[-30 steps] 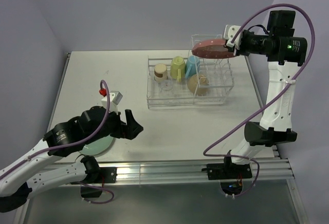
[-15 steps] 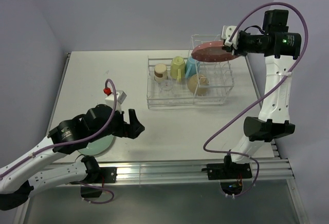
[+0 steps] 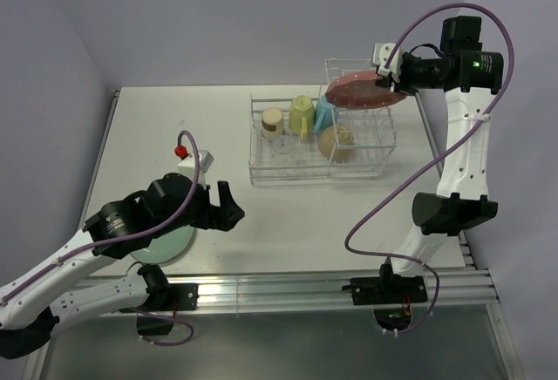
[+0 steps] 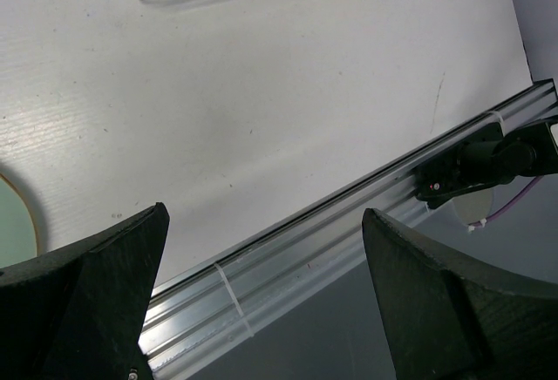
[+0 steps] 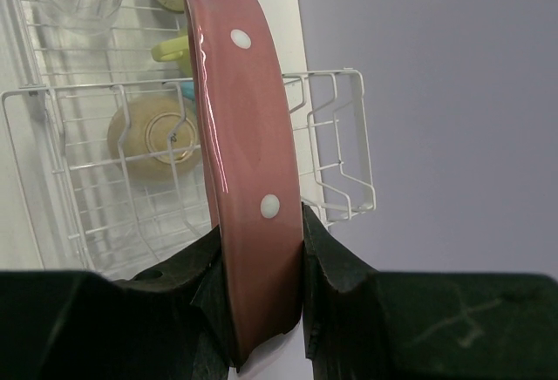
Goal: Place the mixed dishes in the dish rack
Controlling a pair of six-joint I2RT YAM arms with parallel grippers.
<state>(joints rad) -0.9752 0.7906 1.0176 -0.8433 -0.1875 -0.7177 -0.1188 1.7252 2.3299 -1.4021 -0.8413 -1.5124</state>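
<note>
**Pink plate hanging over the slots, mint plate lying behind the open left jaws**

At about 7 o'clock on the counter (image 3: 218,136), nearest the bases, the left arm (image 3: 131,219) is reaching in low. The left jaws are standing spread as wide as they go and are gripping nothing. The mint-green plate (image 3: 170,245) is lying flat on the counter toward 8 o'clock from them, partly under the wrist. In the left wrist view only a sliver of its rim is showing at the left edge. This arm is much the nearer one to that plate, but the jaws are pointing past it toward 3 o'clock. In my judgement they would need drawing back over the rim before any grasp.

Farther out, at about 1 o'clock, the dish rack (image 3: 296,164) is sitting with its low basket carrying the small metallic-tan cup (image 3: 273,121), the clear glass (image 3: 281,145), the yellow-green mug (image 3: 302,114), the light-blue mug (image 3: 326,111) and the cream bowl (image 3: 334,140).

Farthest back, the right arm (image 3: 466,145) is reaching in from 3 o'clock. The right jaws are pinching narrowly on the rim of the pink scalloped white-dotted plate (image 3: 357,90), which is hanging over the tall slot section. Its long axis is running roughly 9 to 3, face tilted. The slots are lying directly beneath, and whether its lower edge is touching a wire cannot be told. The next move is probably turning on lining that edge up with a gap between the uprights.
</note>
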